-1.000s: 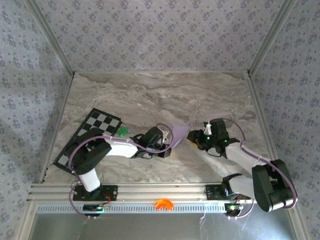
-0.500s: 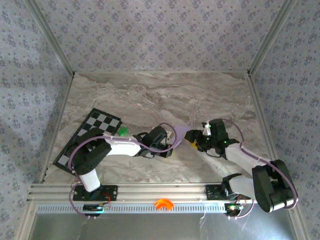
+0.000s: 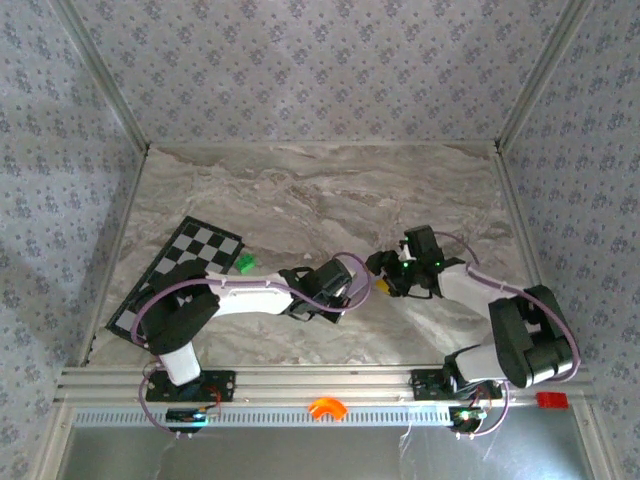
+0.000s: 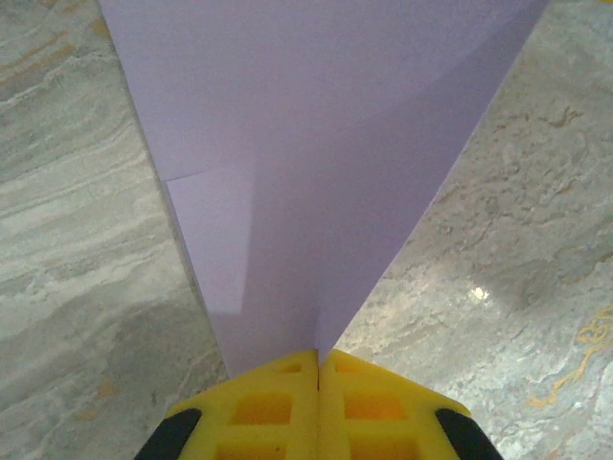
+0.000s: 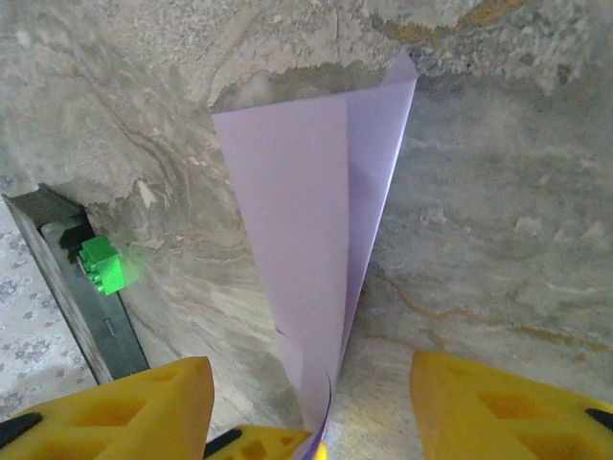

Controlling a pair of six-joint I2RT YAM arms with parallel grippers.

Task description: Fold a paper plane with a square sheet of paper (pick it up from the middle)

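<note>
At the bottom edge of the left wrist view, the left gripper (image 4: 318,362) has its yellow fingers (image 4: 263,407) pressed together, and they pinch the narrow end of the sheet of paper (image 4: 316,134). From this pinch the lilac sheet widens toward the top of the frame. It shows a long crease and a smaller flap at the left of centre. It seems to be lifted off the marble table (image 4: 517,240), because a soft shadow lies under it.

In the right wrist view, the right gripper (image 5: 308,407) is spread. One finger sits in the lower left corner and the other in the lower right corner. The folded sheet runs between them from the bottom centre up to the upper centre, and it touches neither of them. Farther away, at the left edge, a small green block (image 5: 101,265) lies beside the dark rim of the checkered board (image 3: 190,262).

In the overhead view both grippers meet near the centre of the table, slightly to the right.

The task looks to be in its middle part. The sheet is already picked up and folded into a slim, tapering shape with a centre crease. The wing folds probably remain to be done, and after them the release of the plane. The right gripper probably has to close on the free end first.
</note>
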